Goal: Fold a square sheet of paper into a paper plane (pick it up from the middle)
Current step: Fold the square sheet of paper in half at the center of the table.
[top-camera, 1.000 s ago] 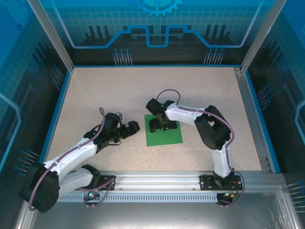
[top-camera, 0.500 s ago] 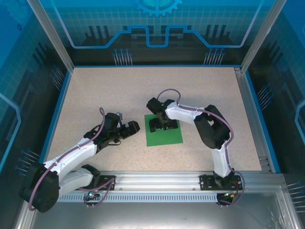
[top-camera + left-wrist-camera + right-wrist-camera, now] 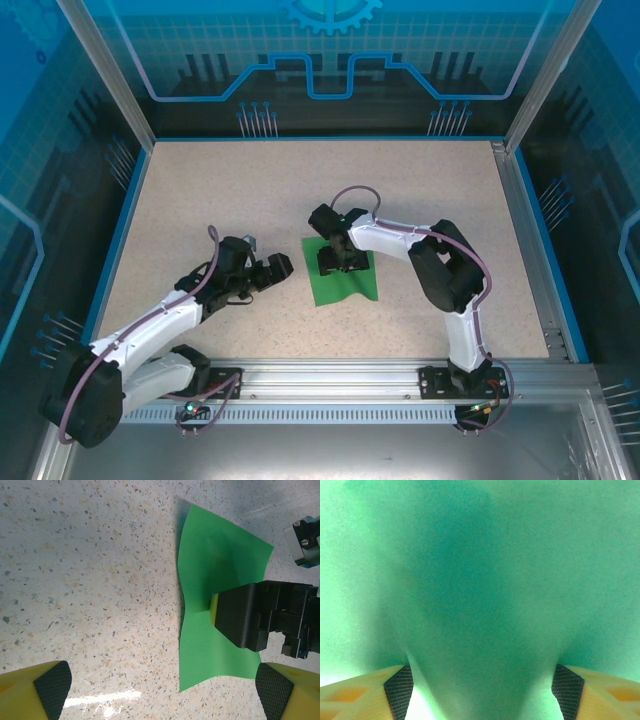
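Observation:
The square sheet of paper (image 3: 347,288) is bright green and lies on the speckled table near the middle, its sides drawn in and its centre humped up. My right gripper (image 3: 340,262) stands on the sheet's middle, pointing down. In the right wrist view the paper (image 3: 480,580) bulges up between the fingers, and both pads (image 3: 397,687) touch its flanks while still standing wide apart. My left gripper (image 3: 283,266) hovers open just left of the sheet, nothing between its fingers. The left wrist view looks across the buckled sheet (image 3: 215,575), with the right gripper's black body (image 3: 260,615) on top of it.
A raised blue rim (image 3: 133,200) runs round the speckled table, and an aluminium rail (image 3: 330,375) carrying both arm bases crosses its near edge. Bare tabletop (image 3: 250,190) stretches behind and to the left of the sheet.
The right gripper's fingers have drawn inward on the sheet, so the flat square has narrowed and humped up in the middle. The left arm has stayed in place.

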You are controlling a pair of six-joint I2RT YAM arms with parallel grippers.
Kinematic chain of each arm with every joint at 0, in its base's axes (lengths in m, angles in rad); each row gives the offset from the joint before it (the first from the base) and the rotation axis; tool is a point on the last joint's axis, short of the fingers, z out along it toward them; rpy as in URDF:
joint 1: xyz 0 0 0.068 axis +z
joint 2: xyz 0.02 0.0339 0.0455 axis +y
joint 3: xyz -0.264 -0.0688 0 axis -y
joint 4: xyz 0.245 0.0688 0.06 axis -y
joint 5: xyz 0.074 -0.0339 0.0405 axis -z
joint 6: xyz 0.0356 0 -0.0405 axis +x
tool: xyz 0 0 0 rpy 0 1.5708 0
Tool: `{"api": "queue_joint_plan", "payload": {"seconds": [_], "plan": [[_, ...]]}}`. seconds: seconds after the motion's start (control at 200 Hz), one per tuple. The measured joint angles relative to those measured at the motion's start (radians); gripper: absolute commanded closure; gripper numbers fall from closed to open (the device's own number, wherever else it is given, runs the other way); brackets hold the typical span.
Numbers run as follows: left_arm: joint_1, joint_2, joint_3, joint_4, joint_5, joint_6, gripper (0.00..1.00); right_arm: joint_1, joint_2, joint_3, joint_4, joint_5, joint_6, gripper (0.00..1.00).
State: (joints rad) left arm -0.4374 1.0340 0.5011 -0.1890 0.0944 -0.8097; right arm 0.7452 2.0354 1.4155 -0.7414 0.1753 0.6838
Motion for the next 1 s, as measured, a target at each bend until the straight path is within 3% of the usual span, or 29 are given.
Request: {"api": "queue_joint_plan", "payload": {"seconds": [0.07, 0.205, 0.77, 1.0], "plan": [[0.001, -0.008, 0.0, -0.006, 0.0, 0.0, 0.01, 0.0, 0.0, 0.005, -0.002, -0.003, -0.013, 0.07], [0.002, -0.016, 0.0, -0.015, 0.0, 0.0, 0.01, 0.0, 0.0, 0.024, -0.021, -0.009, -0.033, 0.01], [0.003, -0.016, 0.0, -0.017, 0.0, 0.0, 0.01, -0.031, 0.078, 0.125, -0.056, 0.0, -0.01, 0.01], [0.003, -0.016, 0.0, -0.017, -0.001, 0.0, 0.01, -0.019, 0.086, 0.13, -0.057, 0.012, -0.002, 0.11]]}}
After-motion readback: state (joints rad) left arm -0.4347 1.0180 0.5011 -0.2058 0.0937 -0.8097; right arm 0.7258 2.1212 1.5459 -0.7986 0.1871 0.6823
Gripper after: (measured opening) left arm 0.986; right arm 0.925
